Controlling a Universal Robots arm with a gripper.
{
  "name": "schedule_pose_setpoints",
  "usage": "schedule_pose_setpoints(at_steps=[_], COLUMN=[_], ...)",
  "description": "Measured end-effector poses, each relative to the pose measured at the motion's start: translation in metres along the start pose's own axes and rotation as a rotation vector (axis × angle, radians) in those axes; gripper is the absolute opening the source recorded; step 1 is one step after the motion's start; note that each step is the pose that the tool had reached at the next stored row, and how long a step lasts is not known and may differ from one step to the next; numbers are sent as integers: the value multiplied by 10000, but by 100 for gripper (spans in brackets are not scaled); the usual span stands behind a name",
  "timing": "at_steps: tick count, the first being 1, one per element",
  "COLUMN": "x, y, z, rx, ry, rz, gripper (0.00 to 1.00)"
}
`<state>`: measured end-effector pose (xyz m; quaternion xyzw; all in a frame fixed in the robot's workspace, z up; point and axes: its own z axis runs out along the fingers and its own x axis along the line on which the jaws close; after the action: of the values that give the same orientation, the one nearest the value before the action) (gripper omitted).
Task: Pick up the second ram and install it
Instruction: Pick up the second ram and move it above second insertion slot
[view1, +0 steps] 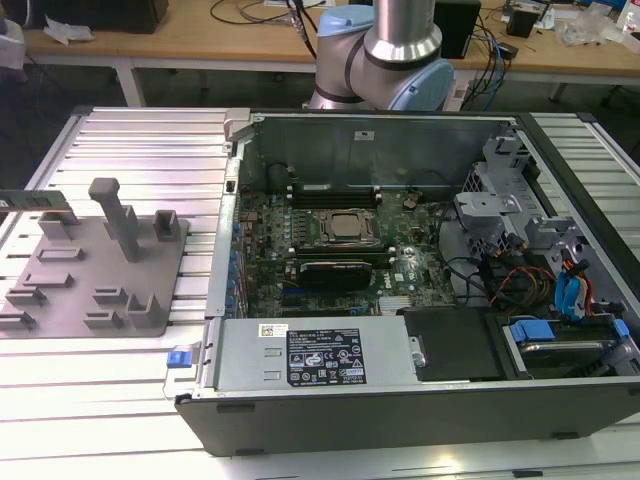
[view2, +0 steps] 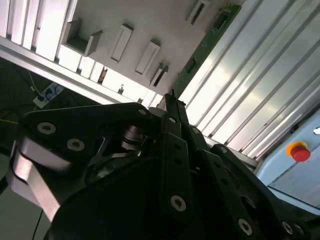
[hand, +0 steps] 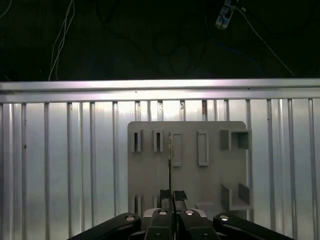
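On a slatted metal table (view1: 130, 150), an open computer case (view1: 400, 400) lies w/ its motherboard (view1: 330, 250) exposed in the exterior view, the robot arm (view1: 400, 40) rising behind it. At the exterior view's left sits the grey holder tray (view1: 70, 290), posts and slots upright. The second ram (view1: 35, 204) shows there as a green strip at the tray's far corner, long axis level, running out past the picture's left edge.

Both wrist views add the grip: the gripper (hand: 173, 196) has its fingers drawn together, clamped on the near end of the stick. In the first wrist view the second ram (hand: 170, 160) is edge-on, a thin dark line pointing straight away from the fingertips (hand: 165, 194) across the tray (hand: 210, 175). The second wrist view turns it broadside: the second ram (view2: 210, 40), green w/ dark chips, slants off from the gripper (view2: 172, 100) near the tray's (view2: 150, 20) edge, w/ a red button (view2: 300, 151) beyond the table. The stick is held clear above the tray.
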<state>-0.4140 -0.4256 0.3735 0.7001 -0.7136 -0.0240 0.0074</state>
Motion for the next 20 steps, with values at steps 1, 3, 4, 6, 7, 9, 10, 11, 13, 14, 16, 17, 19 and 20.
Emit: schedule_pose_setpoints(at_steps=[1,3,4,6,7,9,10,11,13,14,16,17,19,20], x=[-2,-7,-10,-11,-13,-16,-17,-18,-20,-21,-23,-24,-27,-27], y=[1,3,4,6,7,9,10,11,14,16,17,17,19,20], z=[-32,-61,-87,-124,-147,-189,-214,-236,-312,-344,-369,-375,-421,-431], rx=[1,2,4,4,4,4,4,4,4,4,5,4,5,4], ry=[0,0,0,-1,-1,-1,-1,-1,-1,-1,-2,-1,-1,-2], rz=[-1,0,-2,-2,-2,-3,-2,-2,-3,-2,-3,-3,-3,-3], gripper=[9,9,9,9,9,9,9,9,9,9,9,9,9,9])
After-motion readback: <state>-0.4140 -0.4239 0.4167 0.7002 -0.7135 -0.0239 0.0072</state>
